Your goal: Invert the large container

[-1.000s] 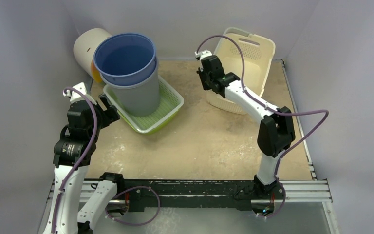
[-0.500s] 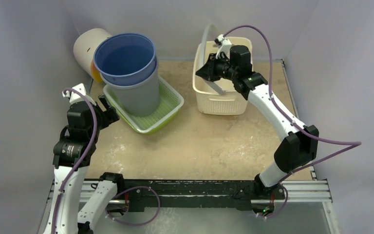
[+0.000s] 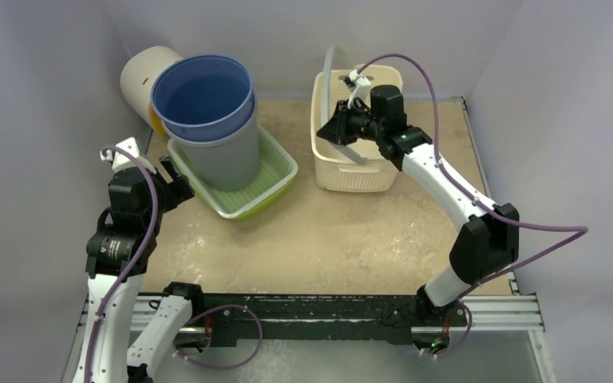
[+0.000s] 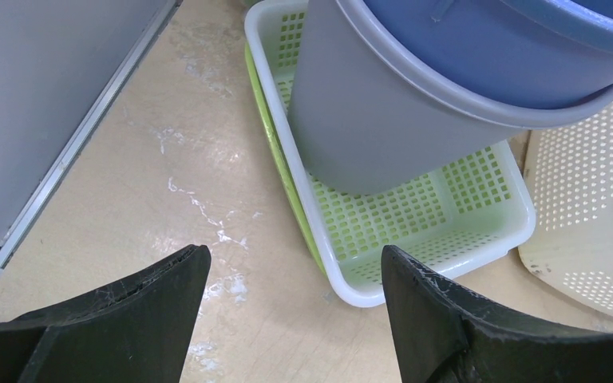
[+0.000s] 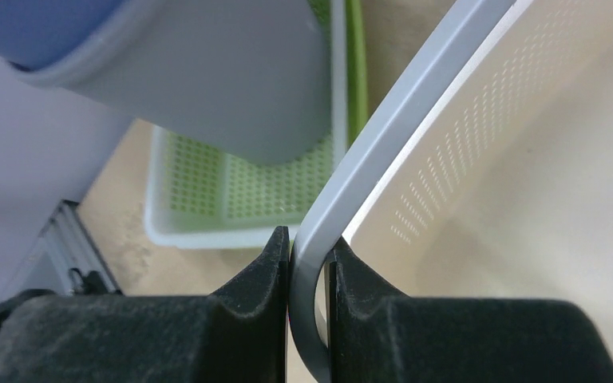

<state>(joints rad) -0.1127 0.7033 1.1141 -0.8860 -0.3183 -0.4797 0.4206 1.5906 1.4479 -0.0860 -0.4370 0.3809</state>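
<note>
Two claws: right claw (image 5: pixel 309 243) clamps grey handle (image 5: pixel 399 120) of one cream basket (image 3: pixel 355 171); left claw (image 4: pixel 293 254) gapes near two nested buckets (image 3: pixel 227 155).

**Left arm** (image 3: pixel 116 243) and **right arm** (image 3: pixel 447 181): white tubular links joined by bulky black joint housings, each rising from a black base (image 3: pixel 433 306).

**Right cable** (image 3: pixel 399 55): thin, purple, looping free of the arm between base and wrist and ending at a small white connector (image 3: pixel 357 77). **Left cable** (image 3: pixel 156 209): the same colour and gauge.

**Left gripper** (image 4: pixel 291 275): two broad matte-black left fingers (image 4: pixel 455 319), their edges scuffed pale.

**Right gripper** (image 5: pixel 310 247): right fingers (image 5: pixel 168 327) of the same black, with a finely grained surface.

A small green light (image 3: pixel 406 136) glows on the right wrist housing.
</note>
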